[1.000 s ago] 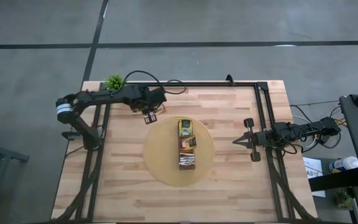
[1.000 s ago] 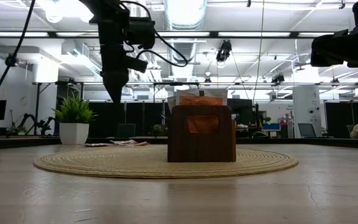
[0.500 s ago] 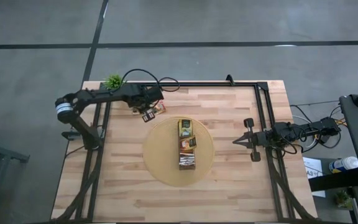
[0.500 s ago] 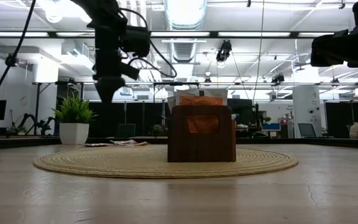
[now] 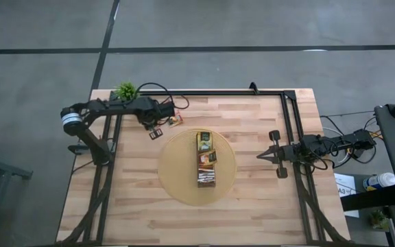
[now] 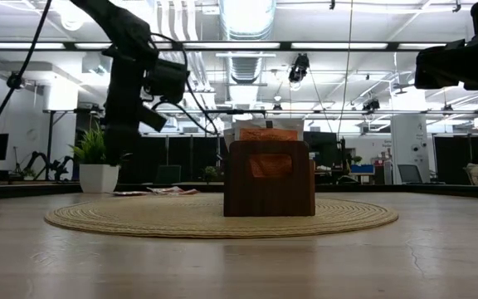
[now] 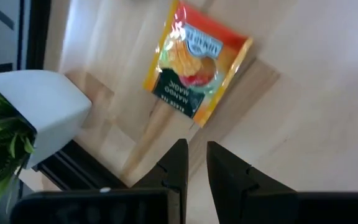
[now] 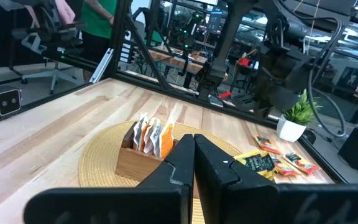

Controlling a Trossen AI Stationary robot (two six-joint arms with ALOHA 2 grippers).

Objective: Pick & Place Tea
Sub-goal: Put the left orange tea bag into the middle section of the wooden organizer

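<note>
One orange-and-yellow tea sachet lies flat on the wood just ahead of my left gripper. The gripper's fingers stand a narrow gap apart with nothing between them. Seen from above, my left gripper hovers at the far left of the table beside the loose tea sachets. More loose sachets show in the right wrist view. A narrow brown box holding several sachets stands on the round woven mat. My right gripper waits shut at the right, clear of everything.
A small potted plant in a white pot stands at the far left corner, close to my left gripper. A black frame rail runs along the table's far edge. Bare wood lies all around the mat.
My left gripper has moved toward the table's left edge and come down, away from the mat and nearer the plant. It has also tipped and rolled somewhat. The sachets and the box have stayed where they were.
</note>
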